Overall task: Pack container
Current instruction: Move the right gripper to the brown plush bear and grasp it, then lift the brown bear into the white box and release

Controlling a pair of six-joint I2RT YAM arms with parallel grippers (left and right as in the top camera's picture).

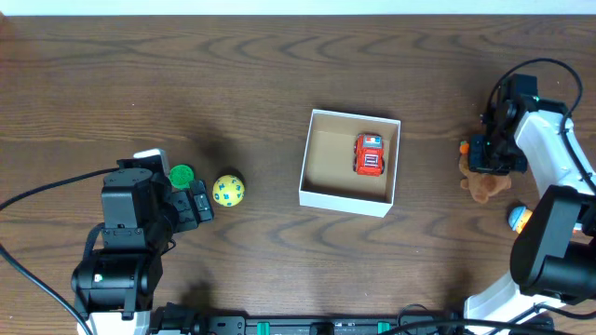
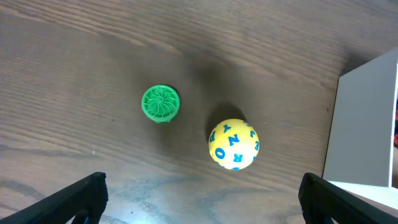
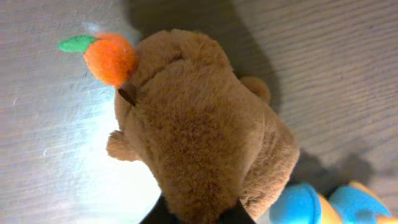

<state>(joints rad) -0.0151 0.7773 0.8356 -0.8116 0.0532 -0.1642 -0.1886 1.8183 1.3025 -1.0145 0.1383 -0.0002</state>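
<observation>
Left hand (image 2: 202, 180) is spread wide and holds nothing. I see its two dark fingers (image 2: 81, 198) at the lower corners of the wrist view with only table (image 2: 74, 50) between them. Just ahead of it lie a green ridged disc (image 2: 160, 103) and a yellow ball (image 2: 234, 144) printed with blue letters, near each other but not touching.

My right hand (image 1: 486, 160) sits directly over a brown plush toy (image 3: 205, 130) at the table's right edge. Fur fills that wrist view and only a dark sliver shows at the bottom edge, but the hand is closed on the toy. An orange tuft (image 3: 111, 57) with a green leaf, perhaps a small carrot, sticks out from the plush.

Between the two arms, near the middle of the table, stands the container (image 1: 345, 199). It is a small square cardboard box with white walls, a plain brown inside and an open top. A red toy car (image 1: 370, 154) lies inside, close to its right wall.

A blue and orange toy (image 1: 518, 219) lies just beside the plush, close to the right arm. In the left wrist view the container's white wall rises past the ball.
</observation>
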